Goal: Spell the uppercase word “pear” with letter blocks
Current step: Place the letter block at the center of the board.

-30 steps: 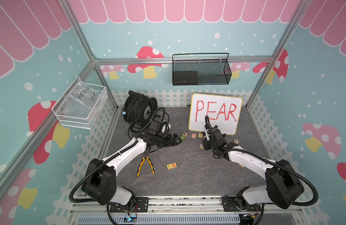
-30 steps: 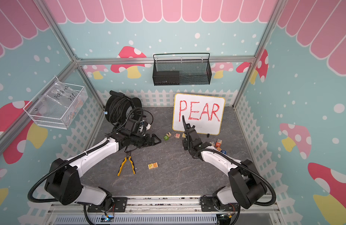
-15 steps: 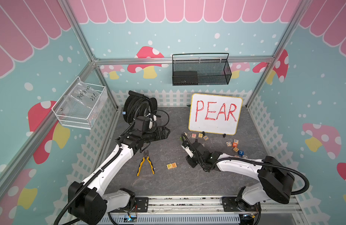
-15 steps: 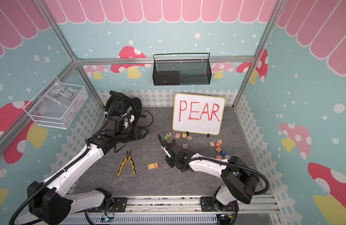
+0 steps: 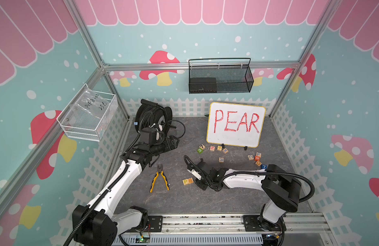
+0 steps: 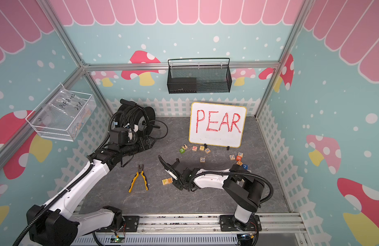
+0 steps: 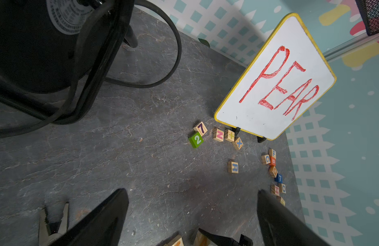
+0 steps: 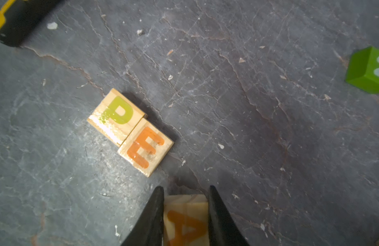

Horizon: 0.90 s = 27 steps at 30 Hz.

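Two letter blocks lie side by side on the grey mat, the yellow P [image 8: 117,112] and the orange E [image 8: 146,147], seen in both top views [image 5: 186,181] [image 6: 170,181]. My right gripper [image 8: 185,188] is shut on the orange A block [image 8: 185,221], just right of the E and close to the mat [image 5: 200,183]. The blue R block [image 5: 221,159] [image 7: 233,167] lies alone further back. My left gripper [image 7: 191,191] is open and empty, held near the cable reel [image 5: 173,142].
Yellow-handled pliers [image 5: 159,179] lie left of the P and E. A black cable reel [image 5: 152,119] stands at the back left, the PEAR whiteboard [image 5: 235,124] at the back. Other blocks sit below the board [image 5: 212,148] and at the right [image 5: 256,158].
My right arm has swung from the blocks below the whiteboard forward and left to beside the P and E, still shut on its block. My left arm has drawn back towards the reel.
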Each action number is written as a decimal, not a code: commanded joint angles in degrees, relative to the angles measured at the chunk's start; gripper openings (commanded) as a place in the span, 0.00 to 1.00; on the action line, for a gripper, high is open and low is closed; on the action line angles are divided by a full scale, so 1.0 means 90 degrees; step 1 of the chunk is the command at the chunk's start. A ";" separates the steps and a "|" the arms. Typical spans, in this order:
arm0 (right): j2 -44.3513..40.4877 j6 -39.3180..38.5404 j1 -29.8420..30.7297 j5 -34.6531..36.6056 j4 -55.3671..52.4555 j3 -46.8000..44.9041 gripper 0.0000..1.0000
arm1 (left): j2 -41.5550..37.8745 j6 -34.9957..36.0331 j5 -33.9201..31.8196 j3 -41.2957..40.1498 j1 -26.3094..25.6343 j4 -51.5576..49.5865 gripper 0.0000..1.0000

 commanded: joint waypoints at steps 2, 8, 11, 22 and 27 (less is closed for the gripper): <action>0.0134 -0.0133 0.0053 -0.0143 0.0029 0.0117 0.32 | -0.0034 -0.0083 0.0090 -0.0053 0.0073 0.0141 0.96; 0.0307 -0.0119 0.0130 -0.0173 0.0033 0.0152 0.37 | 0.0012 -0.0126 0.0149 -0.0061 0.0117 0.0149 0.96; 0.0313 -0.0080 0.0160 -0.0173 0.0052 0.0117 0.41 | 0.0029 -0.0132 0.0175 -0.0062 0.0127 0.0157 0.96; -0.0259 0.0314 0.0181 0.0019 0.0028 -0.0236 0.59 | 0.0080 -0.0197 0.0278 -0.0089 0.0131 0.0210 0.96; -0.0492 0.0664 0.0229 0.0102 -0.0107 -0.0501 0.59 | 0.0090 -0.0206 0.0295 -0.0087 0.0135 0.0220 0.96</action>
